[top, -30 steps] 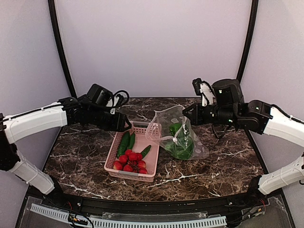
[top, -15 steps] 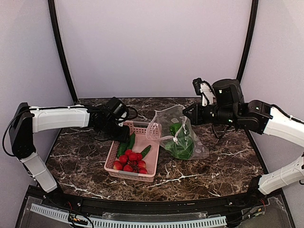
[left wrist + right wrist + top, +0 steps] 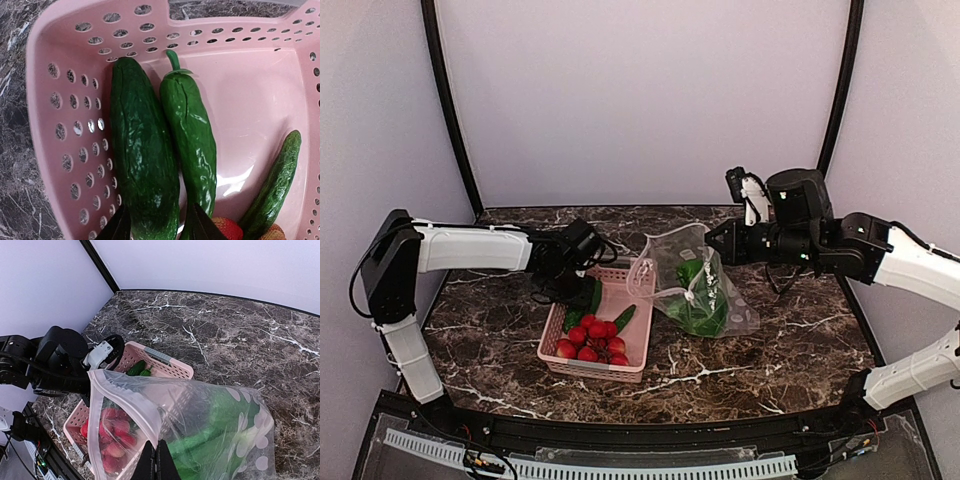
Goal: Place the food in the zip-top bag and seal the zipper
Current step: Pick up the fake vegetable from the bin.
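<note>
**Some food is bagged, more waits in the basket.**
You have green food [image 3: 700,312] inside the zip-top bag [image 3: 670,257], at 2 o'clock from the pink basket [image 3: 588,371]. Your right claw [image 3: 156,460] is clamped on the bag's mouth and holds it up, with the zipper [image 3: 122,407] unsealed. The big cucumber [image 3: 142,160], the pepper [image 3: 192,135] and the slim cucumber [image 3: 275,185] are left to move. Your left claw [image 3: 159,227] has a finger on each side of the big cucumber. Only its tips show, at the bottom edge, so you cannot tell if it squeezes. The plastic blurs which pieces are bagged.
</note>
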Controlling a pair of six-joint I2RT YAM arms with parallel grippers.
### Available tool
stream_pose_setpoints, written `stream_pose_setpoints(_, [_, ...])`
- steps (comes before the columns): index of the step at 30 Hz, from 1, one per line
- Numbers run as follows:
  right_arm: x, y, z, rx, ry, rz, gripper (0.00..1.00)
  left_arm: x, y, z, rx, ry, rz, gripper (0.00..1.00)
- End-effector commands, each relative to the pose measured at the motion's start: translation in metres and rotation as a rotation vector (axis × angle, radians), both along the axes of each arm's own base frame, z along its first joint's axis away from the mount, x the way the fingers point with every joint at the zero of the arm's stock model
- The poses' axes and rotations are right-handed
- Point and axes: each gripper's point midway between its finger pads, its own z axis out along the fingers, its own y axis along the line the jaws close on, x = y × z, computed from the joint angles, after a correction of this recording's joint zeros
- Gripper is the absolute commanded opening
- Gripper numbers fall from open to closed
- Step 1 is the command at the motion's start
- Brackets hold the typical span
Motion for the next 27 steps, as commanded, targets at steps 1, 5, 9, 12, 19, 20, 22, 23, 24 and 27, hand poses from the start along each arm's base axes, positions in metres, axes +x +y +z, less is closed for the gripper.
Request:
stream_pose_setpoints(1, [0.002, -0.004, 0.012, 0.042, -0.029, -0.018, 0.0, -0.001, 0.008, -0.01, 0.07, 0.018, 0.004, 0.4])
stream_pose_setpoints(5, [0.002, -0.004, 0.012, 0.042, -0.029, -0.019, 0.0, 0.0, 0.005, -0.017, 0.066, 0.025, 0.004, 0.4])
stream_pose_setpoints(9, [0.002, -0.004, 0.011, 0.042, -0.027, -0.019, 0.0, 0.0, 0.007, -0.026, 0.086, 0.035, 0.011, 0.42])
stream_pose_setpoints(12, [0.002, -0.005, 0.011, 0.042, -0.028, -0.022, 0.0, 0.0, 0.004, -0.033, 0.075, 0.045, 0.008, 0.43])
stream_pose_setpoints(19, [0.001, -0.006, 0.011, 0.045, -0.027, -0.021, 0.0, 0.002, -0.016, -0.029, 0.019, 0.031, -0.025, 0.43])
stream_pose_setpoints(20, [0.001, -0.006, 0.011, 0.046, -0.026, -0.022, 0.0, 0.002, -0.017, -0.028, 0.023, 0.026, -0.026, 0.43])
stream_pose_setpoints(22, [0.001, -0.006, 0.01, 0.046, -0.025, -0.022, 0.0, 0.004, -0.013, -0.026, 0.045, 0.013, -0.016, 0.43])
stream_pose_setpoints(23, [0.0, -0.006, 0.011, 0.046, -0.026, -0.021, 0.0, 0.004, -0.009, -0.027, 0.064, 0.01, -0.011, 0.43])
stream_pose_setpoints(24, [0.0, -0.006, 0.01, 0.046, -0.025, -0.021, 0.0, 0.004, -0.008, -0.027, 0.073, 0.01, -0.009, 0.43])
stream_pose_setpoints(27, [0.0, -0.007, 0.011, 0.049, -0.026, -0.022, 0.0, 0.001, -0.002, -0.035, 0.106, 0.03, -0.008, 0.43])
